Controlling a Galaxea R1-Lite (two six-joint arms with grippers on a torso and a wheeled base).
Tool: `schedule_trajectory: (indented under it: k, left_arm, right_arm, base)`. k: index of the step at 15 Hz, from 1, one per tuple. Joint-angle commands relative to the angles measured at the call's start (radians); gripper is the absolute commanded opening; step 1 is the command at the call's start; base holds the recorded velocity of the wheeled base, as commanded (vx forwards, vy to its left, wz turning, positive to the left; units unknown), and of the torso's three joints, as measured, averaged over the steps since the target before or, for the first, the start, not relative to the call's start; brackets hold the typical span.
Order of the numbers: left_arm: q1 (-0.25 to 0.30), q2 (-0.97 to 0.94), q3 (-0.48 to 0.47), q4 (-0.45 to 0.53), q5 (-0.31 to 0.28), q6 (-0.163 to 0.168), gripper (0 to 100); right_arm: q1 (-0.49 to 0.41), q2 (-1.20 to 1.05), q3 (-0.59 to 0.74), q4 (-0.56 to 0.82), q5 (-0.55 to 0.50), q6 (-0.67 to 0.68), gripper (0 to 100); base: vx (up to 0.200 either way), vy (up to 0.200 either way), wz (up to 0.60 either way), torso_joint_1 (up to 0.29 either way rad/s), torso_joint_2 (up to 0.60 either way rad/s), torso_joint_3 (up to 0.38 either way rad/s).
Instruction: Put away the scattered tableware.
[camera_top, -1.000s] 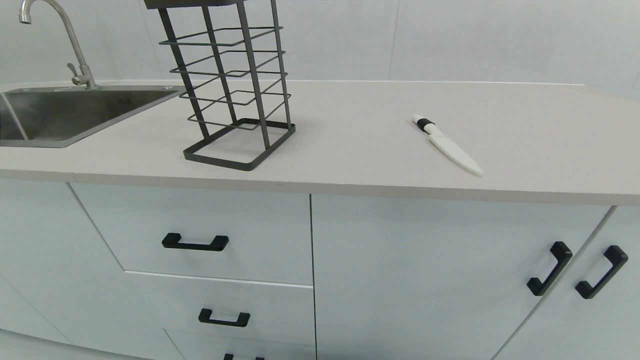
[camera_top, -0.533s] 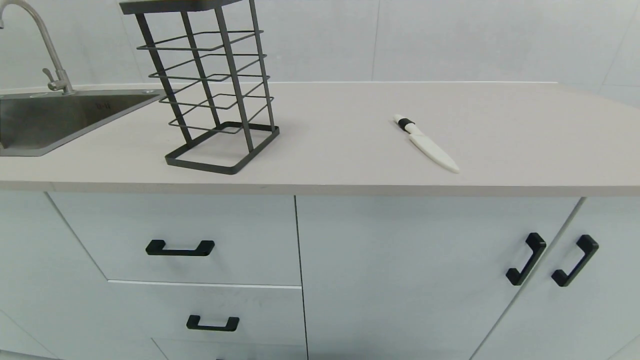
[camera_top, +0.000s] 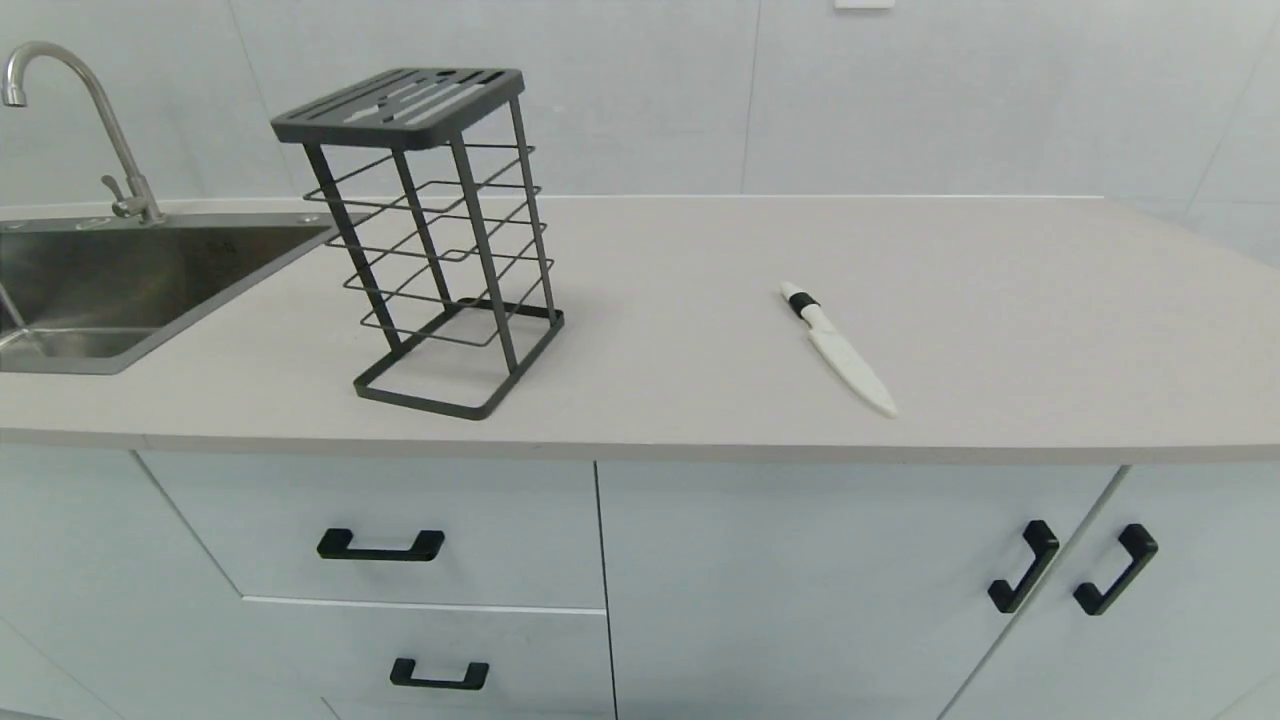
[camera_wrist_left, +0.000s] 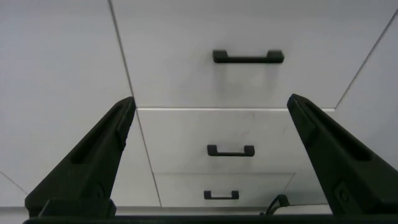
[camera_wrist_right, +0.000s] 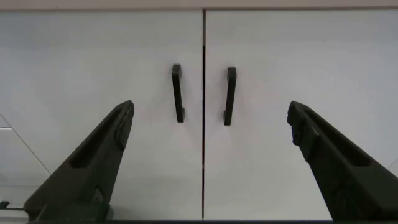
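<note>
**Q:** Where's the knife sitting, and what are the two grippers doing?

**A:** The white knife with a black band on its handle (camera_top: 836, 347) lies flat on the pale grey countertop (camera_top: 700, 250), a bit right of the middle. The handle end points back toward the tiled wall. The blade tip slants toward the counter's front edge and stops just short of it. Well off to its left stands the black wire rack with a slotted top (camera_top: 440, 250). Past that is the stainless steel sink (camera_top: 120, 290) with its curved metal tap (camera_top: 108, 125).

**Q:** And the grippers?

**A:** Both are higher up, aimed at the cabinet fronts under the counter, so the knife is down below them and touches neither. The left gripper (camera_wrist_left: 208, 162) has its dark fingers (camera_wrist_left: 93, 162) spread wide with nothing between them. It faces the white drawers (camera_wrist_left: 236, 130) with horizontal black handles (camera_wrist_left: 248, 57). The right gripper (camera_wrist_right: 208, 162) is spread wide too and holds nothing, facing a pair of white cabinet doors (camera_wrist_right: 298, 74) with upright black handles (camera_wrist_right: 178, 93). In the head view those doors sit below and to the right of the knife's tip.
</note>
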Motion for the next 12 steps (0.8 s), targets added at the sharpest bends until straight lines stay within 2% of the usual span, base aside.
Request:
schedule_trajectory:
  k: [1,4,7,12]
  left_arm:
    - [0.000,0.000,0.000,0.001,0.000,0.000,100]
    - [0.000,0.000,0.000,0.001,0.002,-0.003,100]
    - [0.000,0.000,0.000,-0.001,0.002,-0.005,100]
    - [0.000,0.000,0.000,-0.001,0.002,-0.005,100]
  right_arm:
    - [0.000,0.001,0.001,0.001,0.000,0.000,100]
    - [0.000,0.001,0.001,0.001,0.000,0.000,100]
    - [0.000,0.001,0.001,0.001,0.000,0.000,100]
    - [0.000,0.001,0.001,0.001,0.000,0.000,100]
  base:
    - [0.000,0.000,0.00,0.232,-0.53,-0.212]
    - [0.000,0.000,0.00,0.224,-0.48,-0.217]
    - [0.000,0.000,0.00,0.110,-0.49,-0.224]
    - [0.000,0.000,0.00,0.358,-0.50,-0.239]
